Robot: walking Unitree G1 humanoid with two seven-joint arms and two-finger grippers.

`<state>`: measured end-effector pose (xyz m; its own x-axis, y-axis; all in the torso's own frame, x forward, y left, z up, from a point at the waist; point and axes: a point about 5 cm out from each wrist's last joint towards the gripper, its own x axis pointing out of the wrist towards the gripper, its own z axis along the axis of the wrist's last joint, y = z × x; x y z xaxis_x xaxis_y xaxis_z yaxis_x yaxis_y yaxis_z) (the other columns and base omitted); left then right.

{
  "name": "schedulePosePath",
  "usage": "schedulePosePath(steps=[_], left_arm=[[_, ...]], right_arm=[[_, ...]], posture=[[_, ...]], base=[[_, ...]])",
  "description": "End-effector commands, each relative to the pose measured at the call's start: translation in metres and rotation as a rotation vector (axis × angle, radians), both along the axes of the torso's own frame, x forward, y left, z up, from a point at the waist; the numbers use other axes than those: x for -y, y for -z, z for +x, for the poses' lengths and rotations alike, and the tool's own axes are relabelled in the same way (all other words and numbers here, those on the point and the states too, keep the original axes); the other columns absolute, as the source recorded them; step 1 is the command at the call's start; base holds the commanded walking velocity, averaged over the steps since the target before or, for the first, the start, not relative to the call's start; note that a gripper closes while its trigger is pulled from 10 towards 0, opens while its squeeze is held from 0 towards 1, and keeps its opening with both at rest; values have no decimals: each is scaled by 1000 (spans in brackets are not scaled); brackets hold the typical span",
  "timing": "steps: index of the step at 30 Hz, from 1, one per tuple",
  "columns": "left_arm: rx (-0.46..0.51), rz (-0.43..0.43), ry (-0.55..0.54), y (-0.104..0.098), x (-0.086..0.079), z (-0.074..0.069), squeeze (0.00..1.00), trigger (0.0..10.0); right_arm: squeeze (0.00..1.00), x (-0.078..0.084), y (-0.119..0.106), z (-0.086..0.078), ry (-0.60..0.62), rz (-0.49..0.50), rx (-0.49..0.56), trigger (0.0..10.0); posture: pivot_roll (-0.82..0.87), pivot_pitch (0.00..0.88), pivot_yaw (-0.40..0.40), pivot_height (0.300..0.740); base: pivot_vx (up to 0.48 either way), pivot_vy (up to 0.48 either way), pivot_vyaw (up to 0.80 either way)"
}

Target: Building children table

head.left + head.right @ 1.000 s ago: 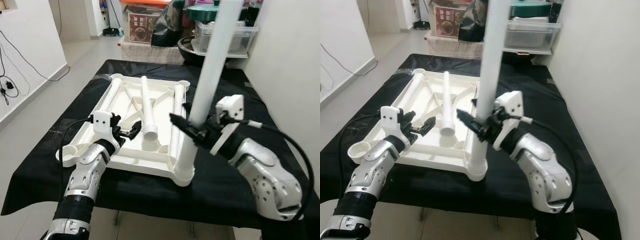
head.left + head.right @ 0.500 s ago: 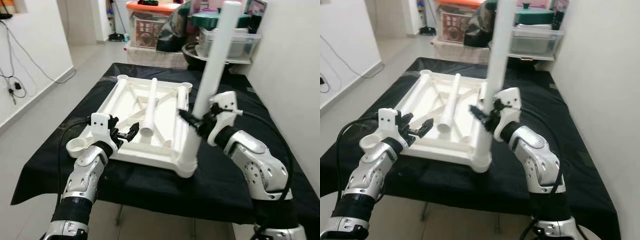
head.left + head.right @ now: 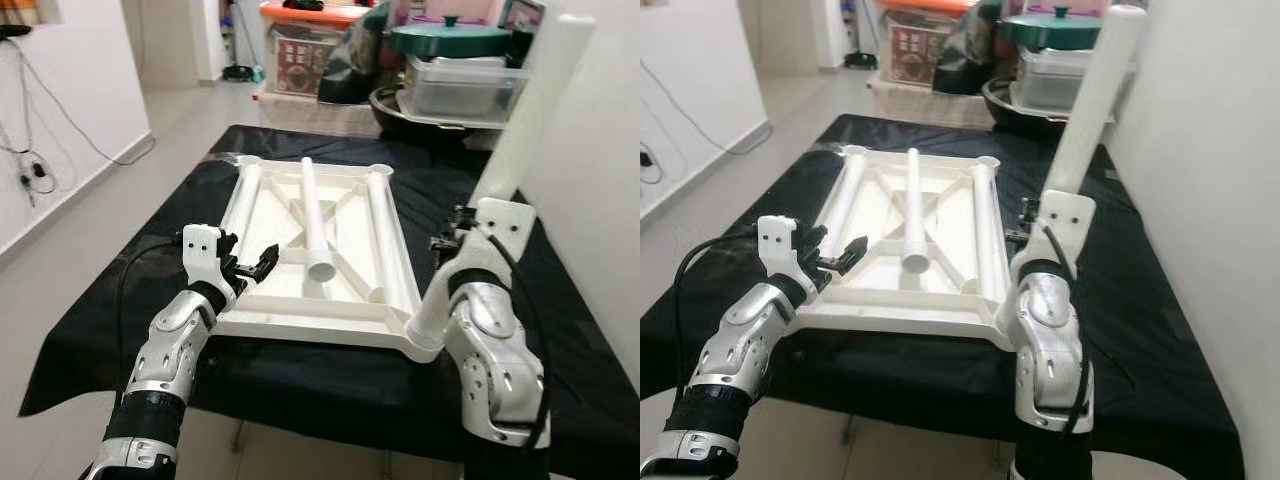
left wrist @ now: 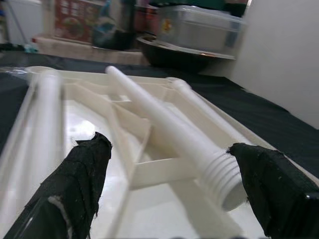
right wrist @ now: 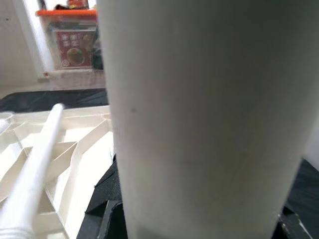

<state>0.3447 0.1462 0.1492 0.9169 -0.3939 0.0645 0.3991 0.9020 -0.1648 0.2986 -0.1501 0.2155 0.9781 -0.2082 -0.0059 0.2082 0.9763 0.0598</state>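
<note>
Since a second ago my right gripper [image 3: 452, 232] has swung outward with the standing white leg [image 3: 1092, 105], which now leans away from the tabletop's middle toward the wall instead of rising nearly straight. I see the right fingers closed around that smooth round plastic tube about halfway up; its foot sits in the near right corner socket of the upturned white tabletop [image 3: 300, 322]. That tabletop is a ribbed, moulded plastic tray with diagonal braces, lying on a black cloth [image 3: 330, 375] over the table. My left gripper [image 3: 252, 268] hovers above the tabletop's near left edge, its cloth-wrapped fingers [image 4: 79, 172] spread apart with nothing between them. Just ahead of those fingers lies a loose leg [image 4: 169, 133], its threaded, ridged end pointing back at them. Two more legs [image 3: 240, 192] lie along the tray's long sides. Beyond the table stand clear plastic bins [image 3: 465, 85].
</note>
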Motion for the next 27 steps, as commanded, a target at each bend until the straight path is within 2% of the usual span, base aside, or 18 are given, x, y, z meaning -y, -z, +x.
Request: schedulePosePath(steps=[1, 6, 7, 8, 9, 10, 12, 13, 15, 16, 17, 18, 22, 23, 24, 25, 26, 27], left_arm=[[2, 10, 2, 0, 0, 1, 0, 10000], [-2, 13, -12, 1, -4, 1, 0, 10000], [1, 12, -10, 1, -3, 1, 0, 10000], [3, 11, -9, 0, -3, 1, 0, 10000], [3, 11, -8, 1, -3, 1, 0, 10000], [3, 11, -8, 1, -3, 1, 0, 10000], [-2, 10, -11, 4, -2, 0, 0, 10000], [-2, 10, -11, 4, -2, 0, 0, 10000], [-4, 9, -9, 5, 0, -1, 0, 10000], [-3, 9, -5, 5, 2, -1, 0, 10000], [-3, 9, -5, 5, 2, -1, 0, 10000], [-2, 8, -1, 4, 3, -2, 0, 10000], [-3, 9, 0, 5, 2, -2, 0, 10000], [-4, 10, -2, 5, 1, -2, 0, 10000], [-1, 11, -2, 4, 1, -2, 0, 10000], [-1, 11, -2, 4, 1, -2, 0, 10000], [1, 11, -2, 3, 0, -2, 0, 10000], [3, 13, -4, 2, -1, -1, 0, 10000]], right_arm=[[1000, 0, 20, 3, -47, 23, -111, 10000], [1000, 11, 3, 8, -72, 21, -50, 10000], [0, 15, -6, 11, -123, 24, -18, 10000], [0, 16, -12, 12, -153, 27, 4, 10000], [0, 17, -20, 14, -237, 61, 30, 10000], [0, 17, -20, 14, -237, 61, 30, 10000], [0, 17, -43, 8, -470, 64, 142, 10000], [0, 17, -43, 8, -470, 64, 142, 10000], [0, 14, -54, -2, -666, 5, 212, 10000], [0, 10, -52, -8, -762, -51, 218, 10000], [0, 10, -52, -8, -762, -51, 218, 10000], [0, 7, -49, -13, -839, -90, 208, 10000], [0, 0, -34, -18, -938, -117, 155, 10000], [0, -4, -24, -16, -964, -109, 121, 10000], [0, -5, -15, -12, -966, -104, 92, 4824], [0, -5, -15, -12, -966, -104, 92, 4824], [0, -6, -9, -9, -962, -100, 73, 3137], [0, -3, -3, -3, -930, -97, 38, 0]], posture=[[33, 0, -58, 740], [32, 0, -66, 740], [30, 0, -69, 740], [28, 0, -70, 740], [26, 0, -68, 740], [26, 0, -68, 740], [23, 0, -68, 740], [23, 0, -68, 740], [24, 0, -71, 740], [24, 0, -71, 740], [24, 0, -71, 740], [24, 0, -71, 740], [34, 0, -77, 740], [39, 0, -77, 740], [43, 0, -79, 740], [43, 0, -79, 740], [47, 0, -83, 740], [43, 0, -82, 740]], base=[[0, 0, 0], [0, 0, 0], [0, 0, 0], [0, 0, 0], [0, 0, 0], [0, 0, 0], [0, 0, 0], [0, 0, 0], [0, 0, 0], [0, 0, 0], [0, 0, 0], [0, 0, 0], [0, 0, 0], [0, 0, 0], [0, 0, 0], [0, 0, 0], [0, 0, 0], [0, 0, 0]])
